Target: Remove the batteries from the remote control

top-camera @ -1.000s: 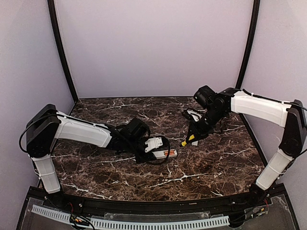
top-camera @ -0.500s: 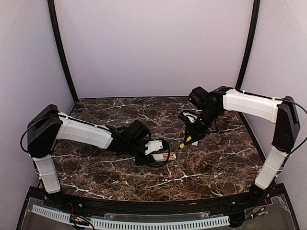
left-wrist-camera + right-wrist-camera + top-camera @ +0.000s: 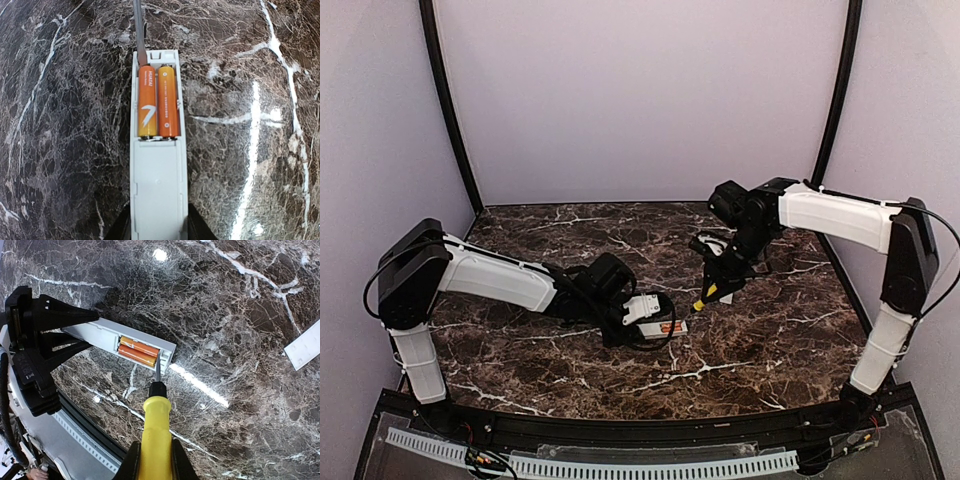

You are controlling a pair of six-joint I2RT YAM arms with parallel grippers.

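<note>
Left wrist: both batteries [image 3: 158, 102] lie inside the remote control [image 3: 157, 180].

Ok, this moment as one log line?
left gripper: shut on remote control | right gripper: shut on screwdriver | tip: at bay end | batteries: both in bay

Rear overhead and two close downward wrist views probably share the remote control [image 3: 157, 185].

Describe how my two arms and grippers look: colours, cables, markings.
Both match. The left arm and right arm have white shells, black joints and thin black cables. The left gripper and right gripper are matte black with angular fingers. No markings are readable.
</note>
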